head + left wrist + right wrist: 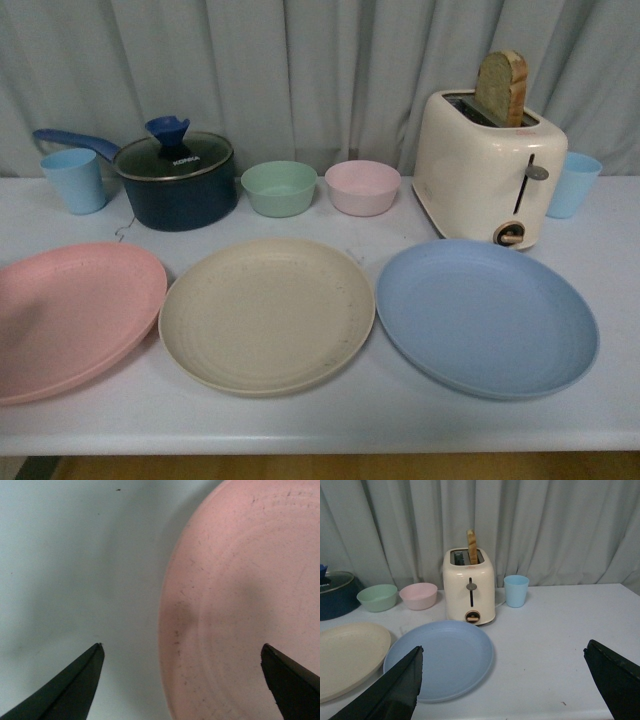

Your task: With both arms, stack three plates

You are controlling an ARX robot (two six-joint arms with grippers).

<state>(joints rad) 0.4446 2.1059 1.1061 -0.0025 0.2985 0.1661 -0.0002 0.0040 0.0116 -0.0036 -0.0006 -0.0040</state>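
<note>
Specks on pink plate [240, 580] — left wrist only

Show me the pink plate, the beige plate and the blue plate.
pink plate [75, 318]: front view, its centre.
beige plate [267, 316]: front view, its centre.
blue plate [488, 318]: front view, its centre.

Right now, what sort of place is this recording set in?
Likely a staged kitchen tabletop, not a real kitchen: a toaster holding bread, a lidded pot and a beige plate sit on a pale table against a grey curtain.
</note>
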